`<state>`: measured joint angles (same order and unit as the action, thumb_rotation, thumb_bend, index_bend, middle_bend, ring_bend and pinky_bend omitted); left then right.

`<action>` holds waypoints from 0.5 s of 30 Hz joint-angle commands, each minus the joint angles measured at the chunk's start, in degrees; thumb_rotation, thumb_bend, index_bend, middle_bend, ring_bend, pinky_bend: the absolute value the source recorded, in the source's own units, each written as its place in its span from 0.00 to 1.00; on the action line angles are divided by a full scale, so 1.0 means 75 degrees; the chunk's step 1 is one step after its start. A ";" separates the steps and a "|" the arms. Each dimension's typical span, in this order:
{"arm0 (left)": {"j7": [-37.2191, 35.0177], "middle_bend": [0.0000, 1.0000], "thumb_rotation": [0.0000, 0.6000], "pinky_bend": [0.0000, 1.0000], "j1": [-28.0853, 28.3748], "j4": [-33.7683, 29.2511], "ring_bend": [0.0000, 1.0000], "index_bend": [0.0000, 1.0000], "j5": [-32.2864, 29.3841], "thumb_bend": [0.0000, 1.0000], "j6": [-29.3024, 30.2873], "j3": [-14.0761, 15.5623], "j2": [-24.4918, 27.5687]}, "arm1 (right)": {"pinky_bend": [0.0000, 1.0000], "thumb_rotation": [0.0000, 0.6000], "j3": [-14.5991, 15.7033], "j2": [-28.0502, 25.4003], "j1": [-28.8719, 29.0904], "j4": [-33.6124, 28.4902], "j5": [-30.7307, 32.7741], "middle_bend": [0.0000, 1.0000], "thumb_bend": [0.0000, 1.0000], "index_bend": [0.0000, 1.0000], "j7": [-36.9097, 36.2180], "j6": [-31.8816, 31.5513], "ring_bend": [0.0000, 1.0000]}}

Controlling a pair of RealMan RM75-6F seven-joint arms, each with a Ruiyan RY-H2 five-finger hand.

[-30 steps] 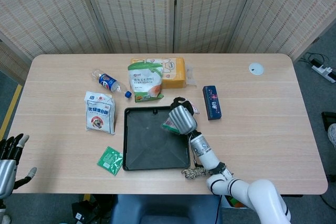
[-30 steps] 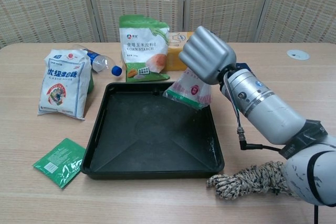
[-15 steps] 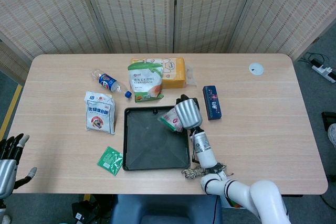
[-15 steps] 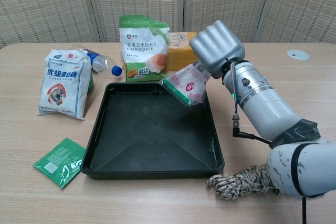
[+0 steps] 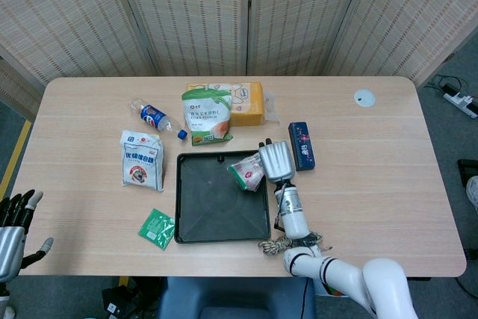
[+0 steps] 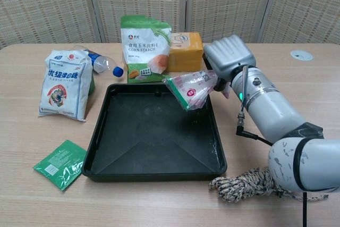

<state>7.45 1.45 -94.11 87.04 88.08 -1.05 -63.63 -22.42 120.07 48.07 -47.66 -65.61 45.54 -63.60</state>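
I see the black tray's [image 6: 106,131] floor lying bare beneath my right hand [image 6: 229,57] and its pink snack packet [image 6: 189,89]. At twelve o'clock the corn starch pouch [image 6: 144,49] and yellow pack [image 6: 185,51] wall it off; at four o'clock the rope [image 6: 247,183] lies in the way.

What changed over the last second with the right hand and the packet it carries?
The right hand dipped a little at the tray's far right corner, turning from a fist over the tray to a flatter pose, and the pink-and-white packet went with it, tipping sideways over the rim. It is still gripped. The left hand, corn starch bag, rope and green sachet stayed put.
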 commanded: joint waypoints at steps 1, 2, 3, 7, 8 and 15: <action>0.0029 0.07 1.00 0.00 0.0002 -0.0005 0.04 0.03 0.0002 0.32 0.0007 -0.0005 -0.0003 | 0.96 1.00 -0.0024 -0.0119 -0.0083 -0.0148 0.0150 0.60 0.43 0.79 -0.0184 0.0104 1.00; 0.0037 0.07 1.00 0.00 0.0003 -0.0013 0.04 0.03 0.0001 0.32 0.0002 -0.0002 -0.0005 | 0.96 1.00 0.0050 -0.0148 -0.0083 -0.0110 0.0055 0.60 0.43 0.79 -0.0233 0.0039 1.00; 0.0033 0.07 1.00 0.00 0.0007 -0.0026 0.04 0.03 0.0002 0.32 -0.0011 0.0003 -0.0002 | 0.96 1.00 0.0132 -0.0161 -0.0078 -0.0044 -0.0068 0.60 0.43 0.79 -0.0292 -0.0043 1.00; 0.0077 0.07 1.00 0.00 0.0020 -0.0067 0.04 0.03 0.0005 0.32 -0.0035 0.0007 0.0005 | 0.96 1.00 0.0597 -0.0153 -0.0041 0.0392 -0.0610 0.62 0.43 0.81 -0.0344 -0.0276 1.00; 0.0090 0.07 1.00 0.00 0.0022 -0.0079 0.04 0.03 0.0011 0.32 -0.0030 0.0006 0.0007 | 0.96 1.00 0.0741 -0.0141 -0.0034 0.0540 -0.0749 0.62 0.43 0.81 -0.0298 -0.0307 1.00; 0.0144 0.07 1.00 0.00 0.0020 -0.0127 0.04 0.03 -0.0019 0.32 -0.0059 0.0018 0.0025 | 0.96 1.00 0.1042 0.0025 -0.0020 0.1093 -0.1068 0.62 0.43 0.81 -0.0370 -0.0370 1.00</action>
<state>8.52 1.60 -95.05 86.92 87.66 -0.93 -63.46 -14.91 119.98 47.85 -39.93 -73.29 42.90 -66.25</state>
